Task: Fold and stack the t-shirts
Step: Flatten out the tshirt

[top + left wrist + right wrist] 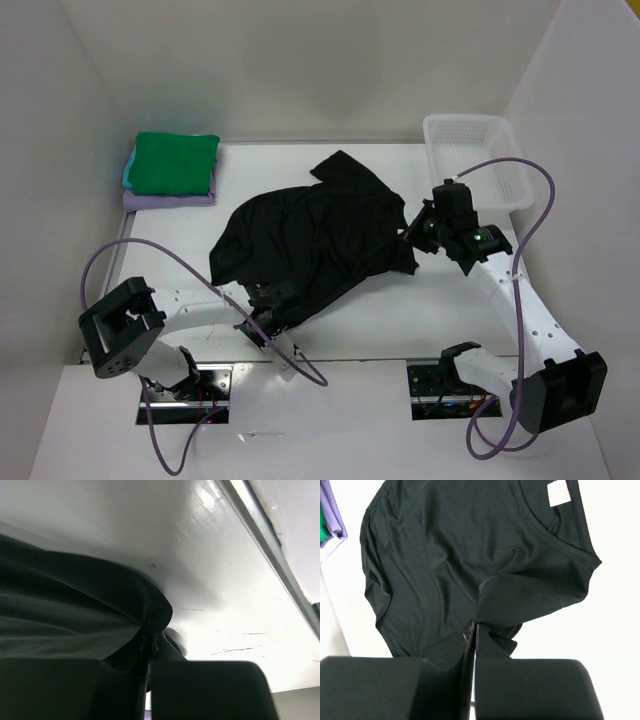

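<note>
1. On the middle of the white table (150, 270) lies the black shirt (310, 240). It's spread out loose and pretty wrinkled, not folded, with one corner poking toward the back wall.
2. Its near-left edge is in the left gripper (262, 322). From the left wrist view the fingers are pressed together, with a bunch of the dark cloth caught between them, right down at the tabletop.
3. The right gripper (415, 235) has the shirt's right-hand edge. The right wrist view shows its fingers squeezed onto a small lifted fold of black fabric. Past that, the rest of the shirt lies flat-ish, and the collar (545, 527) and its white tag (557, 492) sit at the far side.
4. Over in the back-left corner there's a stack of three folded ones. The green shirt (175, 163) is on top, the turquoise shirt (128, 172) peeks out at the left edge under it, and the lavender shirt (165, 200) is at the bottom. The stack sits well apart from the black one.
5. The white plastic bin (480, 150) is at the back right, near the side wall and just beyond the right gripper. It isn't touching any cloth.
6. Purple cables (551, 190) loop off both arms.
</note>
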